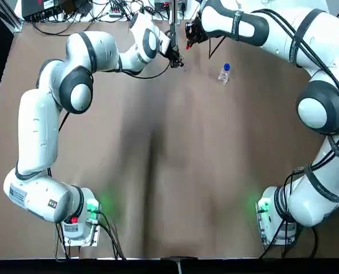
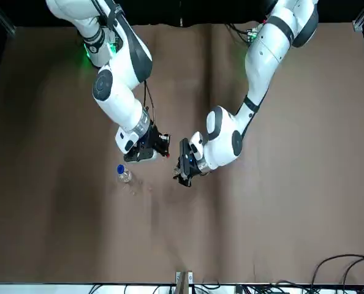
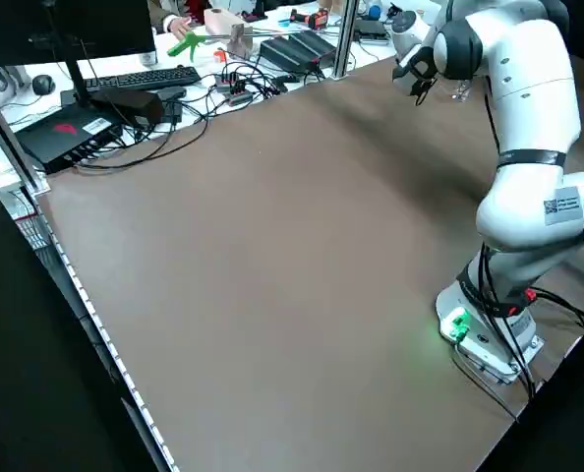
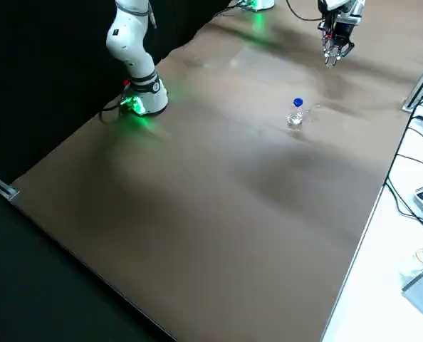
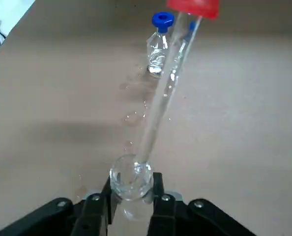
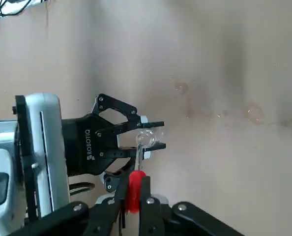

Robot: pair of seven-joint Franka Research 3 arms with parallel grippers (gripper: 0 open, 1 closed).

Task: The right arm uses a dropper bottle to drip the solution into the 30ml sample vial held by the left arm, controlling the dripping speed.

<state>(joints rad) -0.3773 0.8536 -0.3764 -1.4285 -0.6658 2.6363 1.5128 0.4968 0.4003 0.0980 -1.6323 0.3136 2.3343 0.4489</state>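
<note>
Fingers of the right gripper (image 6: pixel 132 196) pinch the red bulb of the dropper (image 5: pixel 166 88), whose glass tip dips into the sample vial (image 5: pixel 131 178) clamped by the left gripper (image 5: pixel 130 206). Both arms reach to the table's far middle. The dropper bottle (image 1: pixel 224 73) stands apart on the brown table (image 1: pixel 175 171), near the right gripper.

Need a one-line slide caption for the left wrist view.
Left gripper holds the small clear glass sample vial while a red-topped glass dropper reaches into its mouth; blue-collared bottle stands behind.
</note>
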